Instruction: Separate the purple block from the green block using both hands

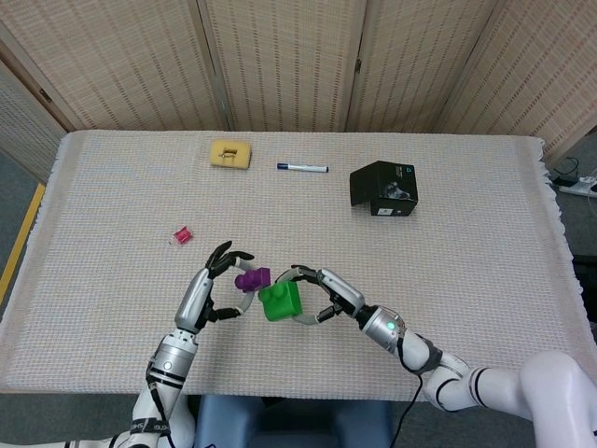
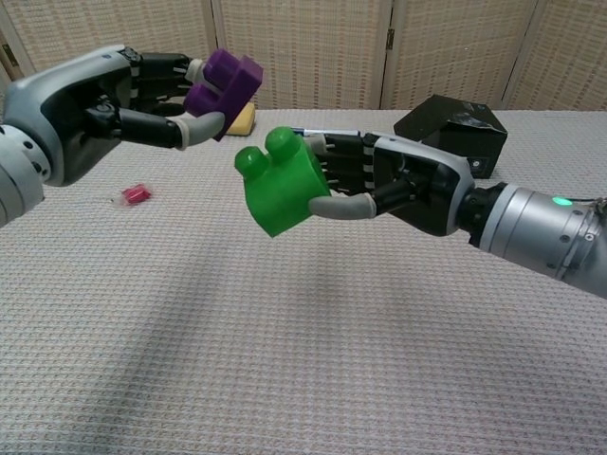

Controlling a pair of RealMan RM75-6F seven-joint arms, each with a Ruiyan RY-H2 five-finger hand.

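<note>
So the purple block is pinched in the fingers of the left hand, held up off the worktop, and the green block is gripped by the right hand, thumb underneath and the other fingers wrapped round its far side. A clear gap is seen between the two blocks in the chest view, so the separation looks pretty much done. Both blocks look like hard moulded plastic, so they'd probably be light, stiff and a bit slick, with nothing fragile about them. The flat side walls are likely the best spots to be held; the studs on top of the green one are rounded and would probably be slipped off more easily. The purple one is held tilted and only by a light pinch, so it could get dropped if the grip is loosened. Further back, a black box, a pen, a yellow piece and a small pink bit are left lying.
</note>
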